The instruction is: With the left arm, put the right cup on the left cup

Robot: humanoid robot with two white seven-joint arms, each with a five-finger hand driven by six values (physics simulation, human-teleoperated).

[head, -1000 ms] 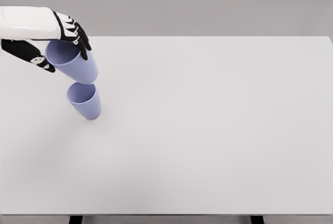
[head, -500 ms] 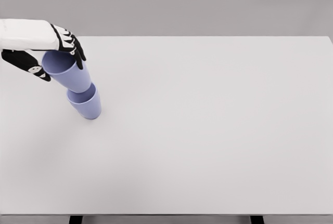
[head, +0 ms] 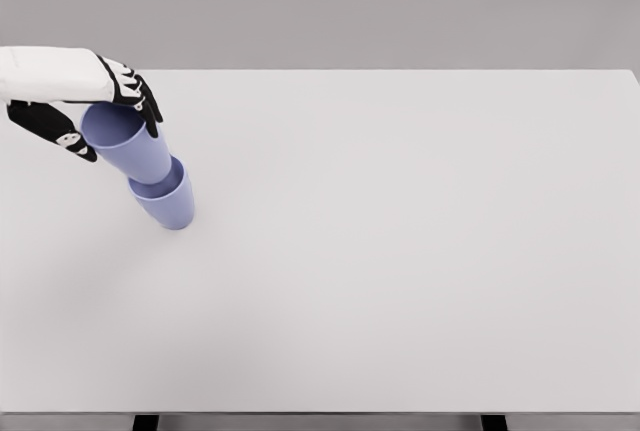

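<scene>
Now the left robot hand (head: 95, 101) grips a smooth lavender tapered cup (head: 128, 141), held over its twin (head: 166, 203).

Upper cup (head: 128, 146): uniform pale periwinkle blue, no pattern; inside wall the same tint, slightly darker in shade. Lower cup (head: 167, 204): same periwinkle blue, plain, matching the upper one. Left robot hand (head: 85, 116): black fingers with small white patches at the knuckles and joints; forearm shell glossy white. Counter (head: 400, 251): plain very light grey, nearly white, unmarked, with a faint soft shadow at the left. Backdrop: flat mid grey. Counter legs (head: 146, 422): black.
</scene>
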